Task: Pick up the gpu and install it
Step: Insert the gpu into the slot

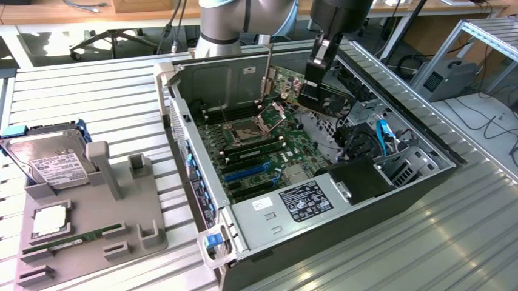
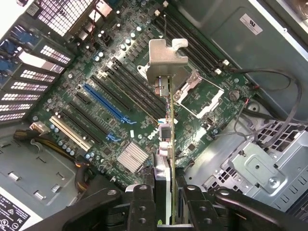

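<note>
On the exterior view's left, a grey plastic holder tray [image 1: 89, 230] carries a silver hard drive [image 1: 48, 160]. Rightward, above the open black computer case's [image 1: 429, 182] green motherboard [image 1: 279, 154], the slim black gpu [image 1: 326, 100] hangs edge-on, clamped between the fingers of the black gripper [image 1: 312, 82]. If lowered tilted, its pale bracket [image 2: 166, 60] could snag the case wall or the card could miss its slot.

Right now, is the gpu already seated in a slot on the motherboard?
No, the pincer holds the gpu edge-on above the motherboard, clear of the slots.
</note>
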Robot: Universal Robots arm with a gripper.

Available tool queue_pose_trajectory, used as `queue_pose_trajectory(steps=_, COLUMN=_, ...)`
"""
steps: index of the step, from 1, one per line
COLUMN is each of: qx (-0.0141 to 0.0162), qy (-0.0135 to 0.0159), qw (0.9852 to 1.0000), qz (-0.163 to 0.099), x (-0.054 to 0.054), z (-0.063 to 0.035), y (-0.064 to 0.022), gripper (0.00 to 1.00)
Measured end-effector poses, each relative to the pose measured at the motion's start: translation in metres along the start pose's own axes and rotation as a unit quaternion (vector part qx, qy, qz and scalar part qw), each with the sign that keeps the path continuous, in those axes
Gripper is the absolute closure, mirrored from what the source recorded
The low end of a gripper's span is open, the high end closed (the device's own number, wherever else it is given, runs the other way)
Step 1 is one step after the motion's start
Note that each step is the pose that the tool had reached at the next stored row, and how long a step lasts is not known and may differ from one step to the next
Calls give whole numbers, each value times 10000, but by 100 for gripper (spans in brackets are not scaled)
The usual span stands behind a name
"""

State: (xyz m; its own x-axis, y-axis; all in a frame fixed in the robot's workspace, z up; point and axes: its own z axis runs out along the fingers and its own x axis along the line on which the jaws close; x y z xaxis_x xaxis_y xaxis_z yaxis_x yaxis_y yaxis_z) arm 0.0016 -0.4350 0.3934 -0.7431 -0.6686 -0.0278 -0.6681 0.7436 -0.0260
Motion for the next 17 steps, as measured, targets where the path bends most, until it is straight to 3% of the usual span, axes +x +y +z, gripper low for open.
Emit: queue_pose_trajectory(steps=17, qx=-6, qy=-6, qw=9998, qz=-223, x=-28, z=2, y=-25, gripper=73)
